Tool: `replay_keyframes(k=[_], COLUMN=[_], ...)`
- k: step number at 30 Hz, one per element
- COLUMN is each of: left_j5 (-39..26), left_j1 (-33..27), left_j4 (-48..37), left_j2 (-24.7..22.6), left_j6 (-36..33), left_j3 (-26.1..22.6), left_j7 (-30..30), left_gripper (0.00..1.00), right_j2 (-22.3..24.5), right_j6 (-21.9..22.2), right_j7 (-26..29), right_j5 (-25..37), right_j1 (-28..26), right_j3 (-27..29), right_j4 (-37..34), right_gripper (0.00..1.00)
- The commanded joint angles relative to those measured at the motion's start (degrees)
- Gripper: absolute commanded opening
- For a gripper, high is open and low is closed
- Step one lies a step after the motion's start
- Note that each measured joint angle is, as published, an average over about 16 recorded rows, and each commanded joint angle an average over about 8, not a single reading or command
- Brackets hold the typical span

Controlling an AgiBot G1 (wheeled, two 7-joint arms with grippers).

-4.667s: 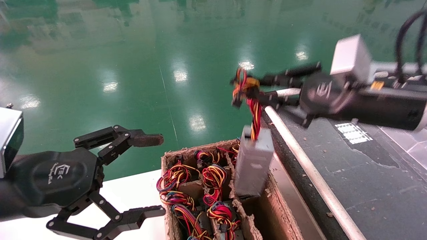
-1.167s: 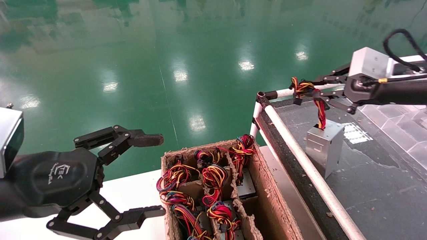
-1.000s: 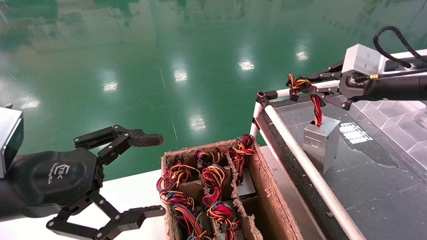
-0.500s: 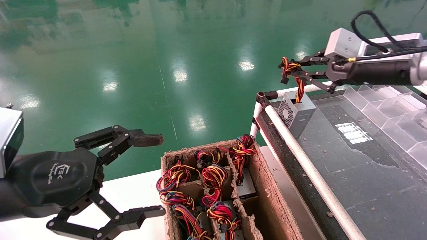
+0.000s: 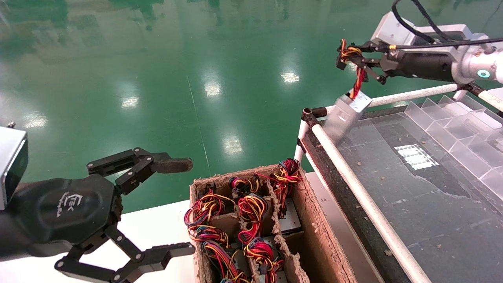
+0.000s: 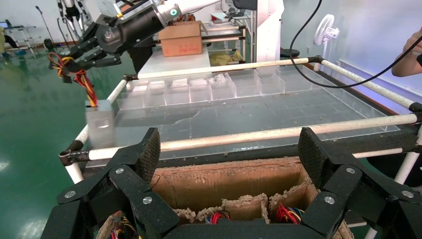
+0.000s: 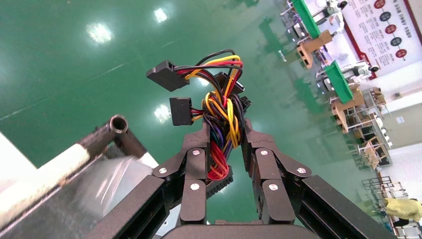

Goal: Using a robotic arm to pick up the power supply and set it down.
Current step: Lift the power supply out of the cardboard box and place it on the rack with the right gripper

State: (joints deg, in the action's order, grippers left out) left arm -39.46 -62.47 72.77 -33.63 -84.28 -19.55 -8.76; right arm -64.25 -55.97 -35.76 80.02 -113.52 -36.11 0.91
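Two grippers show in the head view. At about one o'clock, high up, the right gripper (image 5: pixel 351 59) is clamped on the wire bundle (image 5: pixel 357 78) of red, yellow and black leads. The power supply (image 5: pixel 346 114) dangles from that bundle, tilted, over the far corner of the dark-topped bench (image 5: pixel 424 196), just beside the white rail (image 5: pixel 353 188); whether its lower edge touches the rail I cannot tell. Clear plastic dividers (image 5: pixel 459 125) run along the bench at three o'clock. At eight o'clock the left gripper (image 5: pixel 184 204) is parked with its fingers spread wide, holding nothing. At six o'clock sits the cardboard box (image 5: pixel 314 236), its compartments stuffed with coiled coloured wires (image 5: pixel 251 208).

From the left wrist, the left gripper (image 6: pixel 229 159) has its two fingers (image 6: pixel 149 154) wide apart above the cardboard box (image 6: pixel 224 181). Beyond it, at ten o'clock, the right gripper (image 6: pixel 82 52) pinches the wire bundle (image 6: pixel 82 79) and the power supply (image 6: pixel 102 124) hangs below at the bench's corner.

From the right wrist, the right gripper (image 7: pixel 225 139) has its fingers (image 7: pixel 196 164) closed against the wire bundle (image 7: pixel 221 119), black connectors (image 7: pixel 166 77) poking out past the tips. The white rail (image 7: pixel 59 164) lies at eight o'clock, and a blurred pale face of the power supply (image 7: pixel 114 179) shows beside it.
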Motion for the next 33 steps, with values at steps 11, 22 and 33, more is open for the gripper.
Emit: replay_keyframes(k=[11, 22, 33], left_j5=[0.01, 0.02, 0.02], left_j1=[0.00, -0.01, -0.01], left_j4=[0.00, 0.00, 0.00], left_j2=[0.00, 0.01, 0.01], left_j6=[0.00, 0.01, 0.01], left_j3=[-0.01, -0.02, -0.03], left_j7=[0.01, 0.01, 0.02], left_gripper=[1.00, 1.00, 1.00], right_j2=[-0.70, -0.50, -1.88], right_j6=[0.11, 0.72, 4.65], right_j7=[-1.07, -1.07, -0.57], right_j5=[0.71, 0.51, -0.30], right_j1=[0.11, 0.20, 0.95], right_j3=[-0.49, -0.34, 0.22], right_j4=[-0.35, -0.87, -1.16], right_gripper=[0.00, 0.00, 0.62])
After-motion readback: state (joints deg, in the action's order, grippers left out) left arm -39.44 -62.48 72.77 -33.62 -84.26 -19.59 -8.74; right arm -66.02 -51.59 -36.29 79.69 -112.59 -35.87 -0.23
